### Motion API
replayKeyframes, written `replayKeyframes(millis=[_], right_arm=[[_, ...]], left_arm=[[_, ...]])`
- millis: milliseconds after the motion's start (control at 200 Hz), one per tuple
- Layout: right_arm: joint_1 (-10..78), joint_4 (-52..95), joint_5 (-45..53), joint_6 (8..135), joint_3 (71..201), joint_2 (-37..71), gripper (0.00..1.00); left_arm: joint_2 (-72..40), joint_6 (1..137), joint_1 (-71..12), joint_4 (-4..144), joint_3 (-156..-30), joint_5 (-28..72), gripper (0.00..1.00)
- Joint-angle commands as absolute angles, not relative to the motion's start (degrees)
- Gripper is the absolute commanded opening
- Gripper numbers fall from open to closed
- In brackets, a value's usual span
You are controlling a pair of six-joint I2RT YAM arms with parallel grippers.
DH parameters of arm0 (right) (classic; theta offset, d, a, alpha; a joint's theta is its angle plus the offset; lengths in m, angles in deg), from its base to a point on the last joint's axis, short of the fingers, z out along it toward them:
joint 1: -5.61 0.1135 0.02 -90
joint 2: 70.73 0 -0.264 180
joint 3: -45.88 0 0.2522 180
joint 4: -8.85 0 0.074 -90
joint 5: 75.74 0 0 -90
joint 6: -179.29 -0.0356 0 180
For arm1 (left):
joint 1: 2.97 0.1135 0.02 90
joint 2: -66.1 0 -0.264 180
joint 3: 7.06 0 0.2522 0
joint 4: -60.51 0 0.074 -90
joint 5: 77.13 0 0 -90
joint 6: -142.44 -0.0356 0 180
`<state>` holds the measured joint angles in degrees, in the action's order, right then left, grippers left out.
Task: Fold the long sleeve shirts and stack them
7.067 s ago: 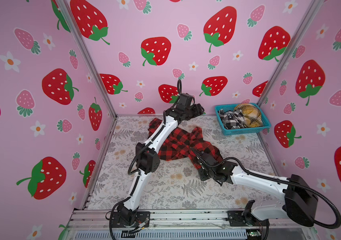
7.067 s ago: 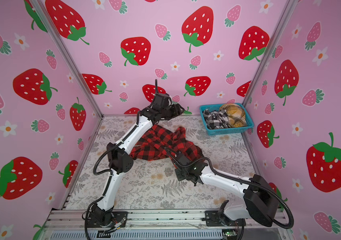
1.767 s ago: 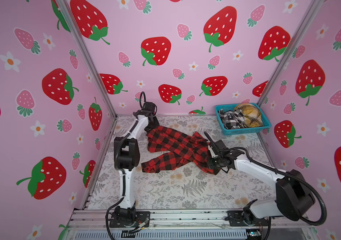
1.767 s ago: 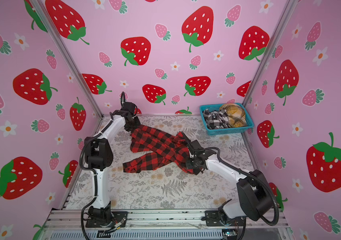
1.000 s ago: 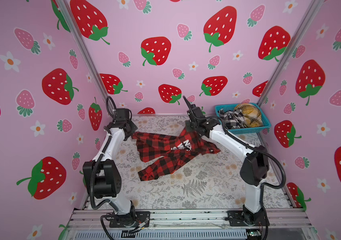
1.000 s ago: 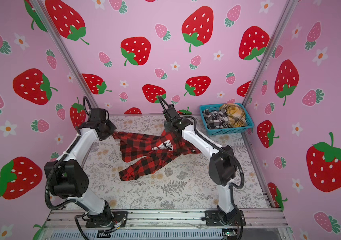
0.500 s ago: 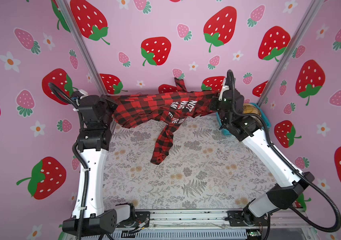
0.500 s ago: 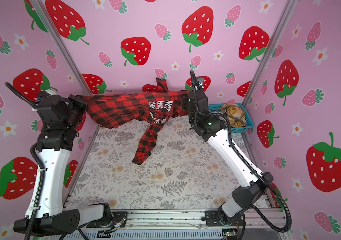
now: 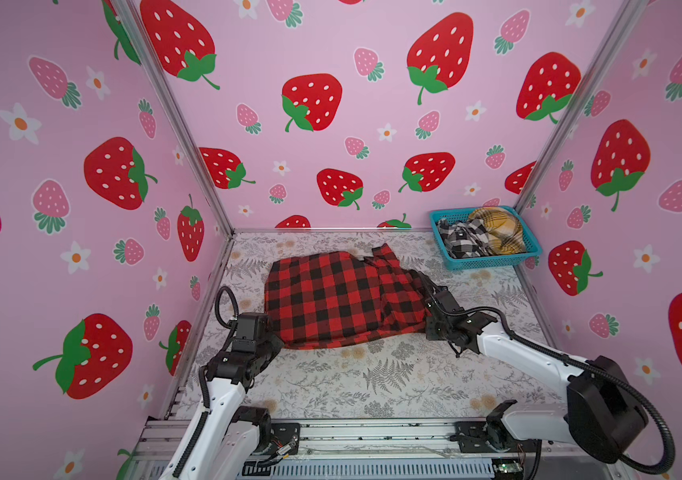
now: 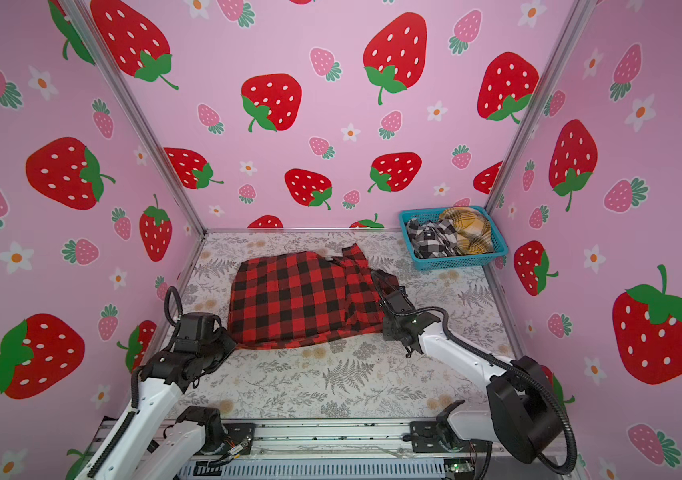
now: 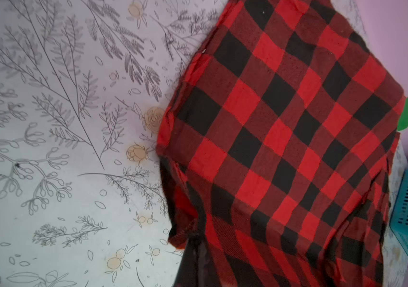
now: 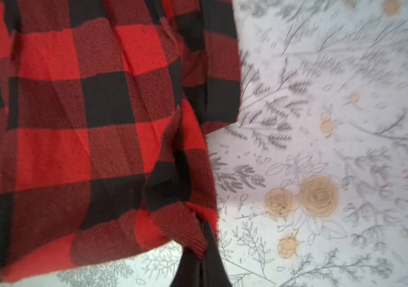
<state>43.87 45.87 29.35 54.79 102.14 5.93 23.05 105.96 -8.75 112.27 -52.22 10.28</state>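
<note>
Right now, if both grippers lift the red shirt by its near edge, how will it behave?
Probably floppy: the red shirt lies in soft wrinkles, and its edge bunches where the left gripper pinches it. Likely light: the cloth looks thin. The loose layers beside the right gripper may slip apart.

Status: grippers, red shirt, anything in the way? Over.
Both shut: left gripper, right gripper on red shirt near corners. Shirt spread on table. Nothing blocking; basket off in far corner.
</note>
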Motion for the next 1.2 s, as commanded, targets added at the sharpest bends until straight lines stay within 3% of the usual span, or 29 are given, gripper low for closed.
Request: replayKeyframes(millis=[0,145,260,360,455,530,615,720,850,961,1196], right_arm=[[43.4,43.7,22.5,53.1,105.3,13.4,0.0],[43.9,44.2,26.1,54.6,120.0,29.5,0.0],[43.9,46.5,33.6,54.4,139.0,40.7,0.0],[43.9,54.5,40.7,54.8,167.0,49.5,0.0],[44.2,65.3,50.2,55.0,199.3,56.6,0.0],[44.1,64.4,55.8,57.7,210.0,55.4,0.0],[44.0,52.0,58.2,62.5,197.0,44.6,0.0],[43.8,36.1,57.3,65.2,174.1,30.0,0.0],[44.2,39.7,54.1,60.9,163.0,24.3,0.0],[45.8,38.7,53.4,57.7,145.3,16.4,0.0],[46.4,43.3,44.6,49.1,113.9,5.8,0.0]], left_arm=[[16.5,109.2,-9.3,105.2,-50.9,8.1,0.0],[-4.9,106.0,-9.0,93.7,-59.4,7.0,0.0],[-22.6,102.9,-6.6,91.7,-75.8,4.9,0.0],[-33.6,103.5,-3.1,95.4,-99.0,6.5,0.0],[-37.4,102.5,-2.3,103.6,-125.0,1.7,0.0],[-37.0,99.9,-2.6,108.5,-141.2,-6.2,0.0],[-32.9,99.5,-1.9,110.8,-148.1,-12.8,0.0],[-23.3,100.2,-0.7,105.6,-138.3,-12.8,0.0],[-13.3,104.1,-0.2,104.9,-121.3,-9.7,0.0],[-2.2,106.4,-0.8,105.4,-102.8,-6.2,0.0],[14.8,109.8,-6.0,114.2,-66.2,-10.2,0.0]])
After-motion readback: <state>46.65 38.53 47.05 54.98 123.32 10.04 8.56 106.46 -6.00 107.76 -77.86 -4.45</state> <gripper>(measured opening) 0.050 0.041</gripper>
